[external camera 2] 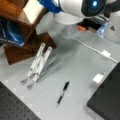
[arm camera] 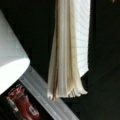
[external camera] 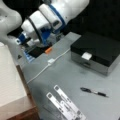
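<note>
- Book pages (arm camera: 66, 50), cream and fanned, fill the middle of the wrist view, so the book looks to be what the pincer faces. It lies apart from the pincer, and nothing shows it touched or lifted.
- Pincer (external camera: 21, 40) hangs at the arm's end, above the far bench edge in a front view. I cannot tell whether its fingers are spread or pressed together, and I see nothing pinched between them. Judged from that, any grasp is not yet made.
- Just beyond the pincer, under the arm, lies a small orange piece (external camera: 48, 50).
- A little farther from the pincer, a white cable (external camera: 51, 60) runs across the bench (external camera: 75, 75).
- Well apart from the pincer lie two metal strips (external camera: 65, 102) side by side, a pen (external camera: 93, 92) and a black box (external camera: 97, 48), all undisturbed.
</note>
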